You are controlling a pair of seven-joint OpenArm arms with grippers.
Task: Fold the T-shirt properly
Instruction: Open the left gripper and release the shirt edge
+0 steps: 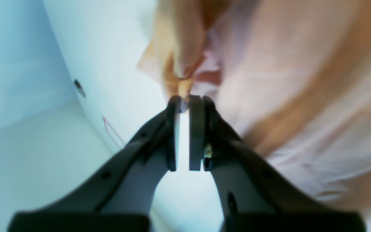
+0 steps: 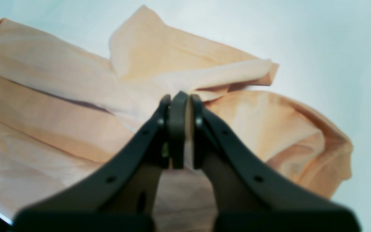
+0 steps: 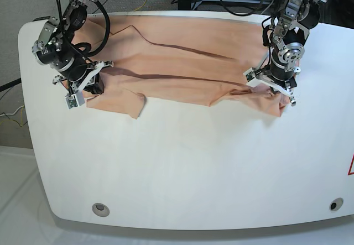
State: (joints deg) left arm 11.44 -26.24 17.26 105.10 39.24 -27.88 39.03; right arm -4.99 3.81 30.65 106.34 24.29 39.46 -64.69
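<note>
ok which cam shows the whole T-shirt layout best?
Base view: the T-shirt is seen almost whole across the table, both ends pinched by the right tool and left tool. The wrist views show only bunched fabric at each tool, and the left one is blurred.

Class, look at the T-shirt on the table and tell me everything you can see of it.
The T-shirt is peach-pink, soft, thin-looking cloth, plain as it shows. It lies stretched sideways across the far half of the white table, creased in long folds, one sleeve flap jutting toward the near side. The right claw is shut on one end, the left claw pinches a bunched bit at the other.
</note>
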